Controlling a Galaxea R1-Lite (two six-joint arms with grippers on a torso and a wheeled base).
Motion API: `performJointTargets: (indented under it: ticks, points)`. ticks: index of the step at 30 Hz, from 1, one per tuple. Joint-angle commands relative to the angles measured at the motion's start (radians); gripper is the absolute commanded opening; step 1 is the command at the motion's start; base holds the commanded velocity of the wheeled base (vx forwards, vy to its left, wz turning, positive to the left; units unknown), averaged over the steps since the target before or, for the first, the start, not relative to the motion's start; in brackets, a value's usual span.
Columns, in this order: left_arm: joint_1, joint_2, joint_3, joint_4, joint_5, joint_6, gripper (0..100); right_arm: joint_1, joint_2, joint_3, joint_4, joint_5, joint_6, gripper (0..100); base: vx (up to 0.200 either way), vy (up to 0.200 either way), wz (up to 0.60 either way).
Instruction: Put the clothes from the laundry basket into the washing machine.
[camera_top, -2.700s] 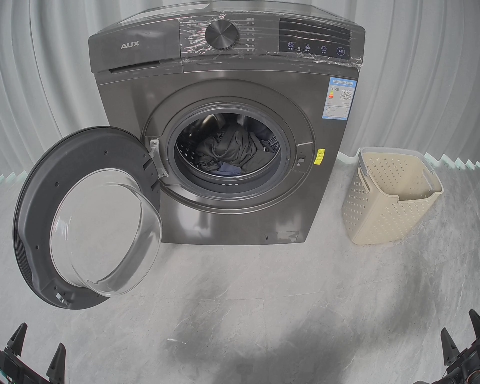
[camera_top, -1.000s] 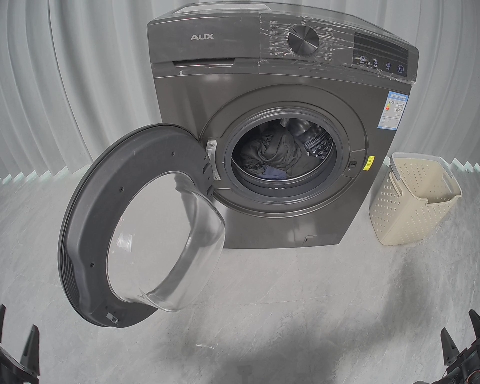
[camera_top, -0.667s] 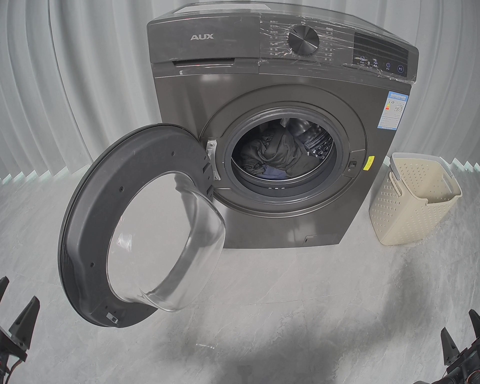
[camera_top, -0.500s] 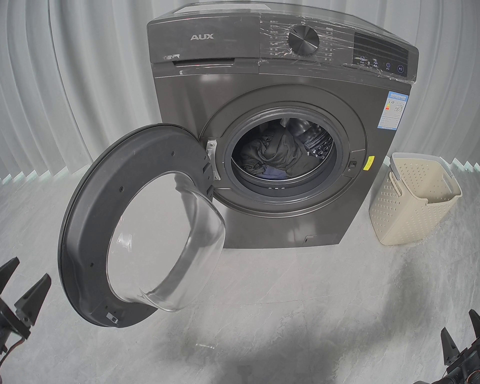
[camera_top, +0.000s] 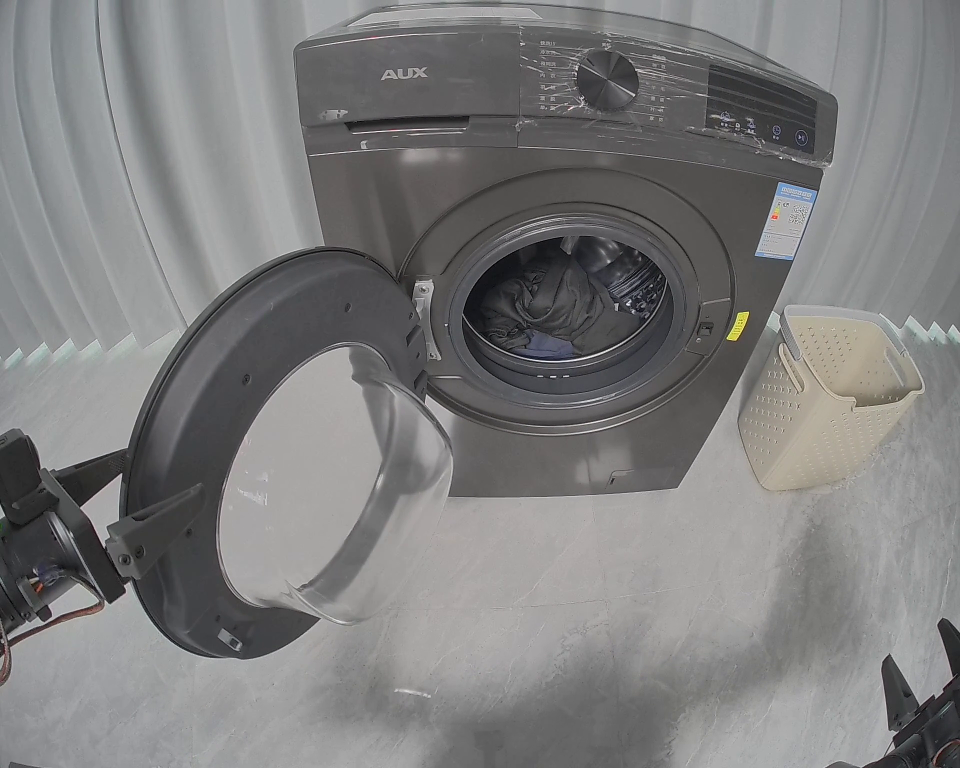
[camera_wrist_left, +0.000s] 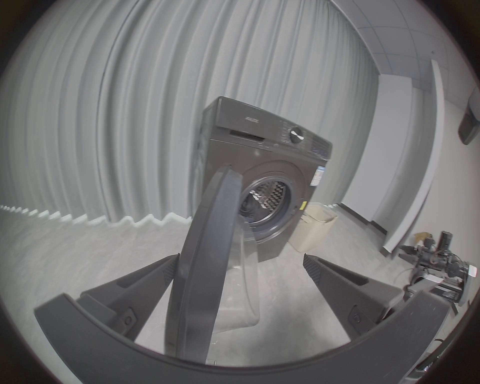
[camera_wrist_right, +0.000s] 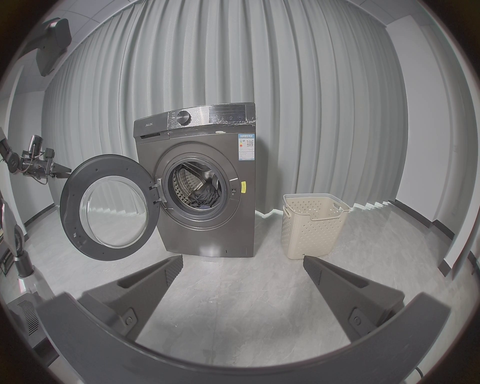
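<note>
We see left gripper (camera_top: 160, 472) spread wide, straddling the rim of the door (camera_top: 190, 400), which stands open leftward; right gripper (camera_top: 915, 645) spread too; laundry basket (camera_top: 800, 440) upright

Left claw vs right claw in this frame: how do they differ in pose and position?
Position: the left claw is up at the outer edge of the open door; the right claw sits low, far from both the door and the laundry basket.
Between the fingers: the left claw straddles the door's rim without clamping it; the right claw has nothing between its fingers.
Shared: both are open and hold nothing.
</note>
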Motion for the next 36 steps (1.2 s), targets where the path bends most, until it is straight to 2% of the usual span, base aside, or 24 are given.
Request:
performJointTargets:
  ticks: [1, 4, 7, 12, 16, 20, 21, 24, 30, 36]
  points:
    - [-0.136, -0.021, -0.012, -0.015, -0.048, -0.011, 100, 0.0, -0.015, 0.001, 0.0, 0.001, 0.0, 100, 0.0, 0.0, 0.0]
    - [-0.211, -0.052, -0.006, -0.007, -0.039, -0.014, 100, 0.0, -0.015, 0.001, 0.0, 0.001, 0.0, 100, 0.0, 0.0, 0.0]
    - [-0.211, -0.054, 0.001, -0.009, -0.027, -0.008, 100, 0.0, -0.015, 0.001, 0.0, 0.001, 0.001, 100, 0.0, 0.0, 0.0]
    - [-0.202, -0.087, 0.012, -0.012, 0.027, -0.01, 100, 0.0, -0.015, 0.001, 0.0, 0.001, 0.001, 100, 0.0, 0.0, 0.0]
    - [-0.136, -0.121, 0.009, -0.004, 0.079, -0.01, 100, 0.0, -0.015, 0.001, 0.0, 0.001, 0.0, 100, 0.0, 0.0, 0.0]
    - [-0.028, -0.092, 0.018, 0.003, 0.084, 0.007, 100, 0.0, -0.015, 0.001, 0.0, 0.001, 0.0, 100, 0.0, 0.0, 0.0]
    - [-0.022, -0.084, 0.02, 0.005, 0.082, 0.009, 100, 0.0, -0.015, 0.001, 0.0, 0.001, 0.001, 100, 0.0, 0.0, 0.0]
    - [-0.017, -0.028, 0.04, 0.005, 0.082, 0.043, 100, 0.0, -0.015, 0.001, 0.0, 0.001, 0.0, 100, 0.0, 0.0, 0.0]
    - [-0.04, 0.077, 0.063, -0.003, 0.076, 0.073, 100, 0.0, -0.015, 0.001, 0.0, 0.001, 0.001, 100, 0.0, 0.0, 0.0]
    - [-0.172, 0.123, 0.05, -0.009, 0.084, 0.073, 100, 0.0, -0.015, 0.001, 0.0, 0.001, 0.001, 100, 0.0, 0.0, 0.0]
